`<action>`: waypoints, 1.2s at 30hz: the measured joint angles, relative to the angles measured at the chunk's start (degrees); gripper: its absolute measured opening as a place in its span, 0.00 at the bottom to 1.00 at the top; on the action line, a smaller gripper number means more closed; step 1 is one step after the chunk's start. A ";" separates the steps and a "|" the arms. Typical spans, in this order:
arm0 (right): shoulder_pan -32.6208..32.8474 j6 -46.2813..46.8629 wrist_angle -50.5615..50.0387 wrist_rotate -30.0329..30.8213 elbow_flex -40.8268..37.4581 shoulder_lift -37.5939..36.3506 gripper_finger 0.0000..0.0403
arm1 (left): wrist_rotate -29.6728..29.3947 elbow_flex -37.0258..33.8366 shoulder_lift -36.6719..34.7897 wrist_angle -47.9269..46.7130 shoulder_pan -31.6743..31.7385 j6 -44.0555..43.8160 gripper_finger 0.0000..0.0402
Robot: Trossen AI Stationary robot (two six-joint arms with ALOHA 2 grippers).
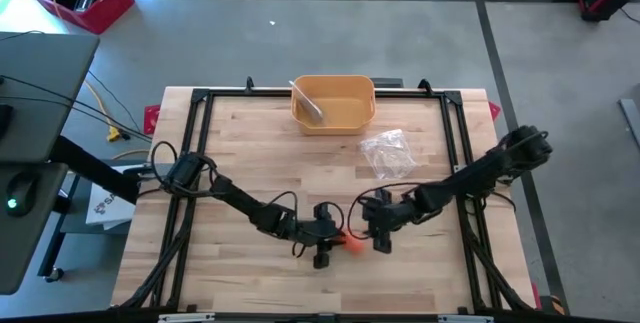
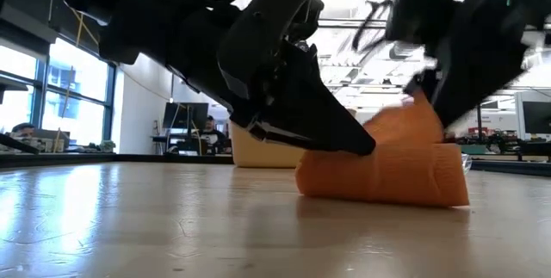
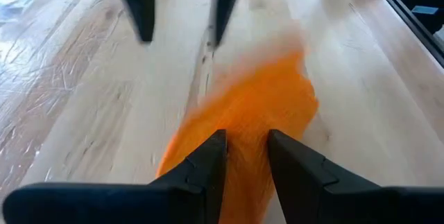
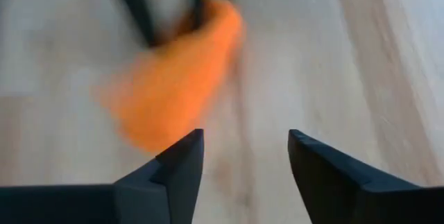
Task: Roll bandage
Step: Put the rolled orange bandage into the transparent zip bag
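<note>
An orange bandage (image 1: 352, 243) lies bunched on the wooden table near its front edge, between my two grippers. In the low view it is a low heap (image 2: 387, 175) with one corner (image 2: 411, 110) raised. My left gripper (image 3: 247, 158) is part open around it from the table's left. My right gripper (image 4: 244, 156) is open just to the right of the bandage (image 4: 173, 78), which lies ahead of its fingers and not between them. In the low view the right gripper's dark fingers (image 2: 461, 63) stand by the raised corner; whether they touch it I cannot tell. My left gripper has the bandage's left end (image 3: 246, 123) between its two fingers. The fingers come from the table's left, slanting down, with their tips (image 2: 349, 139) low over the wood. The bandage rests on the table and spreads slack beyond the fingers.
A yellow tub (image 1: 333, 103) stands at the far middle of the table. A clear plastic bag (image 1: 388, 153) lies right of centre. Black frame rails (image 1: 200, 143) run along the table's sides. Bare wood lies to the left and in front.
</note>
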 joint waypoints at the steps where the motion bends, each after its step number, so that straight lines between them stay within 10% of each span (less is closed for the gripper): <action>1: -0.08 -0.37 0.59 -1.26 0.00 -1.50 0.50 | -0.05 -0.01 0.00 0.01 0.02 -0.08 0.26; 11: 6.45 -4.07 22.72 -3.59 0.00 0.50 0.52 | -2.86 -0.09 0.13 1.09 -0.04 -0.09 0.26; 36: 5.69 -9.37 23.20 4.60 -0.07 6.74 0.62 | -3.37 -0.22 0.27 4.62 -0.22 -0.06 0.26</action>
